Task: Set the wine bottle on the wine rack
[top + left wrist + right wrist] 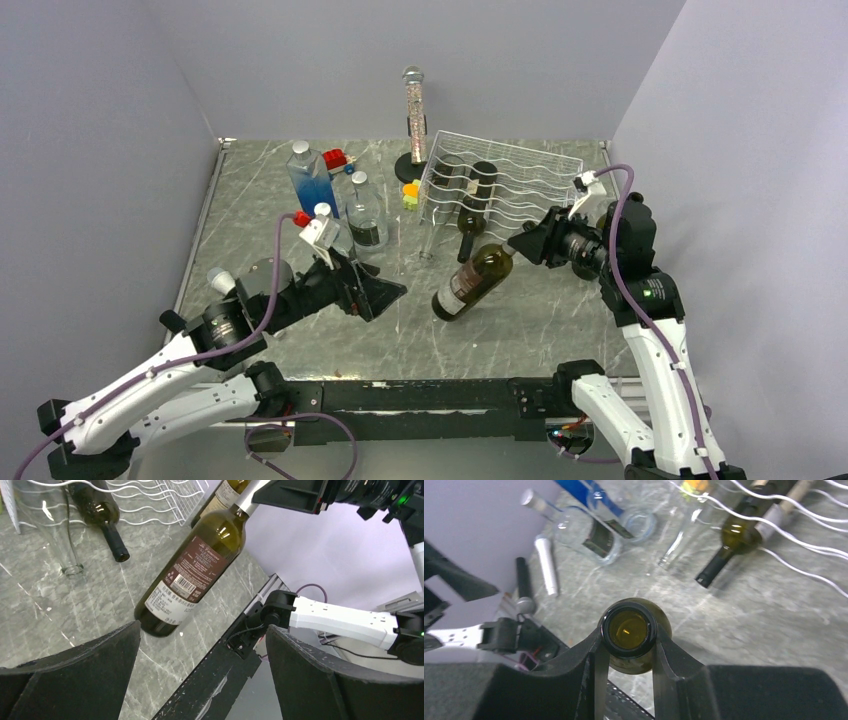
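While the left gripper [202, 635] gapes wide, the right gripper [629, 642] clamps the wine bottle [472, 280] (at its neck).

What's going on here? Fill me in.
The right gripper is shut on the neck of the wine bottle, holding it tilted, base down well above the table, just in front of the wine rack. The left gripper is open and empty to the bottle's left. One dark bottle already lies in the rack.
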Tool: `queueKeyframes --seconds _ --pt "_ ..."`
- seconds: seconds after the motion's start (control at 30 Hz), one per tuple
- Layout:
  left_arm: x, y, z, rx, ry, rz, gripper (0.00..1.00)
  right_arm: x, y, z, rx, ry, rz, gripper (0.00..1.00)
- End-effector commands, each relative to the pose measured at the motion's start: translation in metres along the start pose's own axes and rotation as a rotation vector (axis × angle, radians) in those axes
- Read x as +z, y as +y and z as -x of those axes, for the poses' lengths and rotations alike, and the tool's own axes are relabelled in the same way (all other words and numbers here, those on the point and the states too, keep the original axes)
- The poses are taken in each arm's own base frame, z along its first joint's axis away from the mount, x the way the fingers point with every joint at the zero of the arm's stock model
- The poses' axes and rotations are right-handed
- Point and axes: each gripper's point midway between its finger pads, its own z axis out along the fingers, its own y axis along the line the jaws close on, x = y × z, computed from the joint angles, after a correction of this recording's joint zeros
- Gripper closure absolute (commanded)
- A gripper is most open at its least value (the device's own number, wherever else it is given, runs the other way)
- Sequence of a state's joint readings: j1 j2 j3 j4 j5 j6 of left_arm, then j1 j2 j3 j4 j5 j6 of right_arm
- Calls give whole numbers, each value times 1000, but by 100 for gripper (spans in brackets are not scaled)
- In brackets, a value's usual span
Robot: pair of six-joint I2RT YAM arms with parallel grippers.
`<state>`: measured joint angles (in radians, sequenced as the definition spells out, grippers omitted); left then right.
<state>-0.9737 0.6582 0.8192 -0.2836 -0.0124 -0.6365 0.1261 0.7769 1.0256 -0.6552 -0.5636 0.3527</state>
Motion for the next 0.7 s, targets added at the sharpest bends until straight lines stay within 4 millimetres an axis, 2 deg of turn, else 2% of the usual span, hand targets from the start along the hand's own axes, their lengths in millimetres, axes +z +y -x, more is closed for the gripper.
queueKeyframes --seconds 0.0,0.27,0.67 --pt "13 -11 -2 30 7 -72 1 4 54 32 -42 -91 244 100" --pt "32 14 -27 39 66 6 1 32 87 33 -63 -24 378 100" --pt "33 32 -52 25 88 31 1 51 127 39 -71 61 625 100"
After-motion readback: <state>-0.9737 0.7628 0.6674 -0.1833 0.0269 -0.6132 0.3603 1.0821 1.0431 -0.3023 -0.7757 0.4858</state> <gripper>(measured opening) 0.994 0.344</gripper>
